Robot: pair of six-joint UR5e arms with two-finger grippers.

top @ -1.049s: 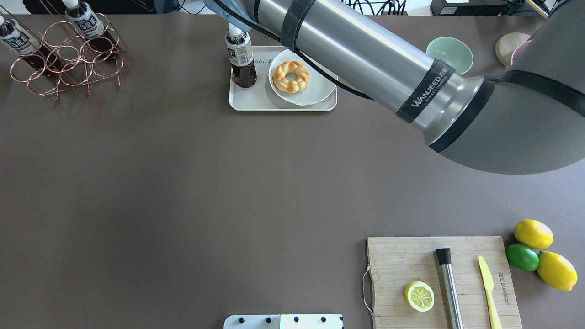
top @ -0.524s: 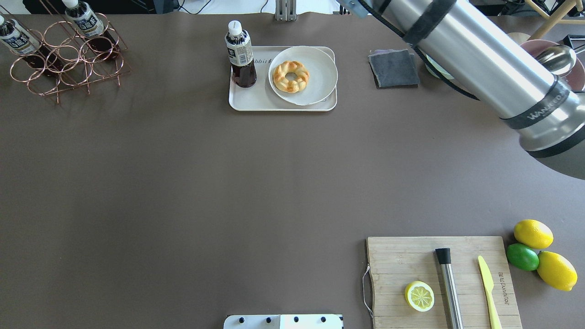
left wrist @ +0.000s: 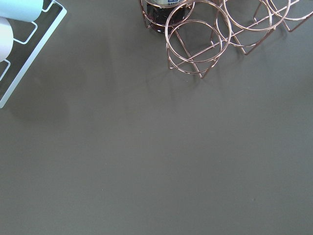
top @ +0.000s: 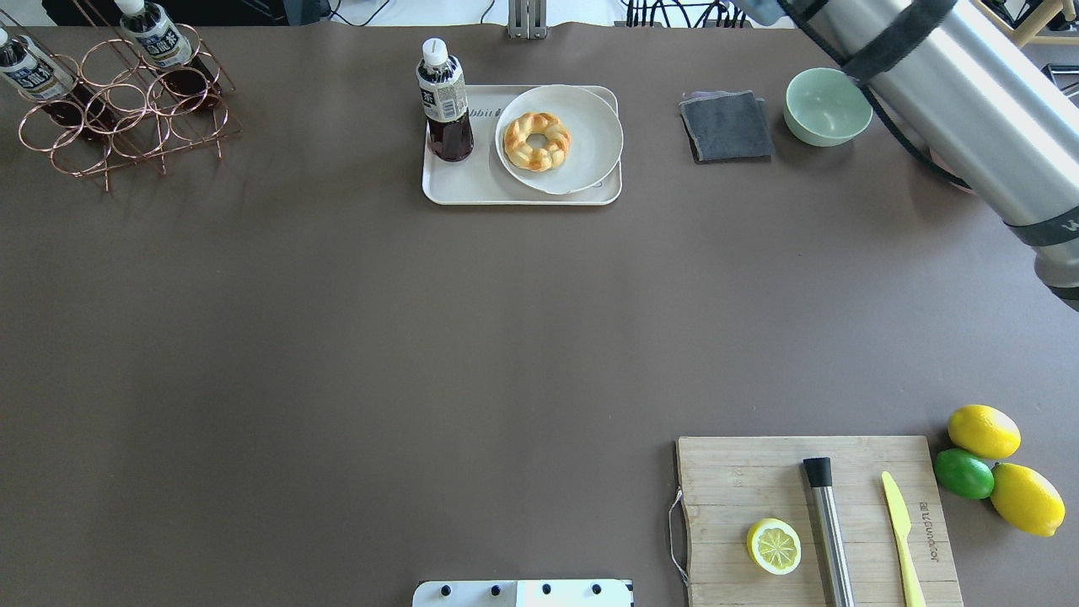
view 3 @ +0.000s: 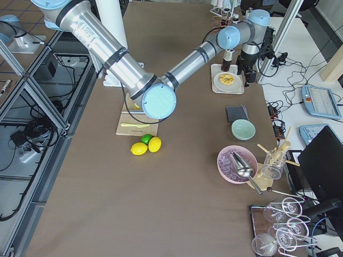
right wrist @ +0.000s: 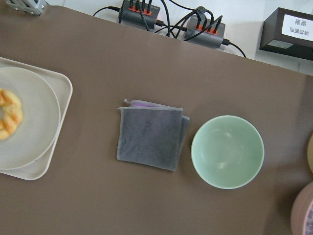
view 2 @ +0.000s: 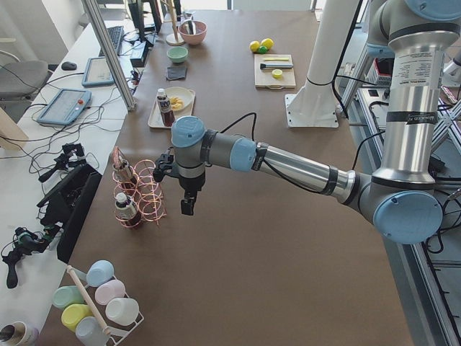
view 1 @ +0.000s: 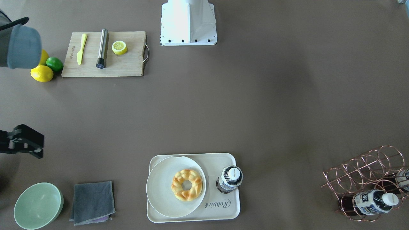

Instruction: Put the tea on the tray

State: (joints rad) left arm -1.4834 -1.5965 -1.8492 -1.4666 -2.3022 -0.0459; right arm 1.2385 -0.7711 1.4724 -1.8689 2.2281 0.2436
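A tea bottle (top: 443, 101) stands upright on the left end of the cream tray (top: 472, 190), beside a round plate (top: 590, 156) with a ring pastry (top: 537, 141). In the front-facing view the bottle (view 1: 230, 179) stands above the tray's "Rabbit" print (view 1: 223, 210). No gripper touches it. My right gripper (view 3: 248, 81) hangs beside the tray's far side; it is open. Its wrist view shows the tray's corner (right wrist: 61, 122). My left gripper (view 2: 186, 207) hangs by the copper rack (view 2: 140, 194); I cannot tell its state.
The copper rack (top: 126, 110) at far left holds two more bottles (top: 156, 38). A grey cloth (top: 727, 126) and a green bowl (top: 828, 105) lie right of the tray. A cutting board (top: 742, 480) with a lemon half, lemons and a lime (top: 963, 474) sit near right.
My right arm has swung away from over the tray toward the right, uncovering the plate, cloth and bowl. The bottle on the tray has not moved.
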